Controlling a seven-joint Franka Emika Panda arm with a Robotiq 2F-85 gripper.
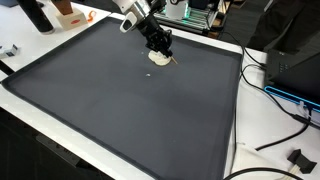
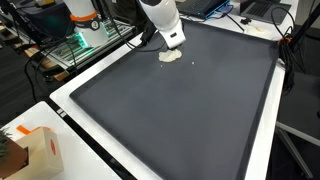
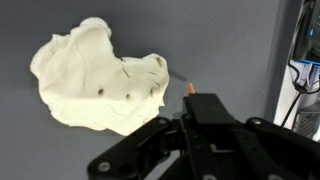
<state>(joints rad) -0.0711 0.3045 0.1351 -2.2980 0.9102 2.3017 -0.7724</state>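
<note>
In both exterior views the arm's fingers (image 1: 161, 48) are low over the far part of a large dark mat (image 1: 120, 110) that covers most of the white bench (image 1: 232, 150). Right beneath them lies a pale, doughy lump (image 1: 158, 58), upper centre of the frame and well apart from every mat edge; whether they touch it cannot be told from here. A tiny pale speck (image 1: 150, 72) sits on the mat just beside the lump.

In the wrist view the lump (image 3: 100, 75) fills the upper left, irregular and folded, with 3 small dark dents in its lower middle. The black fingers (image 3: 203, 108) come in from the bottom right, with a small orange tip (image 3: 190, 88) showing at their front, just beside the lump's right edge. They are nearly together.

A pale box (image 2: 38, 150) stands on the bench at the lower left of an exterior view.
</note>
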